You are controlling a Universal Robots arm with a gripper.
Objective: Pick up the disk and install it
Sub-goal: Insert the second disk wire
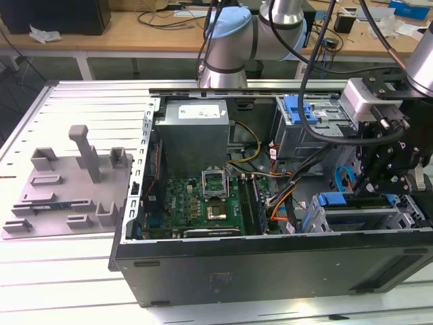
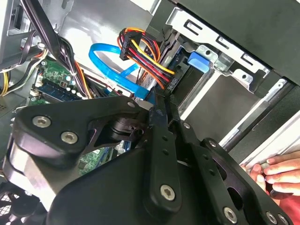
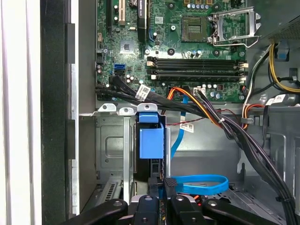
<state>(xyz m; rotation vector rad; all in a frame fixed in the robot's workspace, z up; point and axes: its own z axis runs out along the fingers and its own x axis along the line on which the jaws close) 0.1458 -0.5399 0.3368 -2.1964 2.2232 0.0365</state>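
My tool [image 3: 159, 199] is reaching into the open case [image 1: 270, 261], its fingers [image 2: 159, 117] pressed together at the end of the disk [image 3: 151, 140], which is sitting in the drive cage [image 3: 112, 145] directly ahead. A hand [image 2: 279, 171] is resting beside the case.

Cables [image 3: 220, 123] crowding the drive cage [image 3: 112, 154]

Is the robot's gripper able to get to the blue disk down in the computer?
Probably yes. The gripper hangs right by the disk in its bay; the blue cable lies to one side, not between.
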